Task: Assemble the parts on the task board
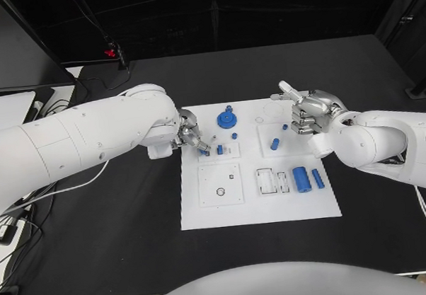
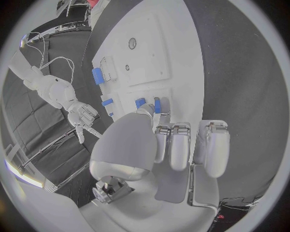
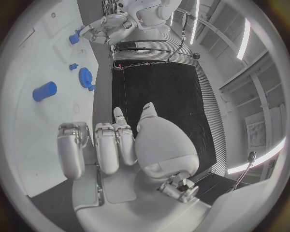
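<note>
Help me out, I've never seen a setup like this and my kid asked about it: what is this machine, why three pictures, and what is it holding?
It is a robot with two white arms ending in silver hands. One picture looks down from its head; the two round ones come from cameras at each wrist. On the black table lies a white task board with small blue parts, such as a round gear-like piece and a cylinder. The left hand reaches among small blue pieces; whether it grips one is unclear. The right hand hovers with its fingers curled, holding nothing.
</note>
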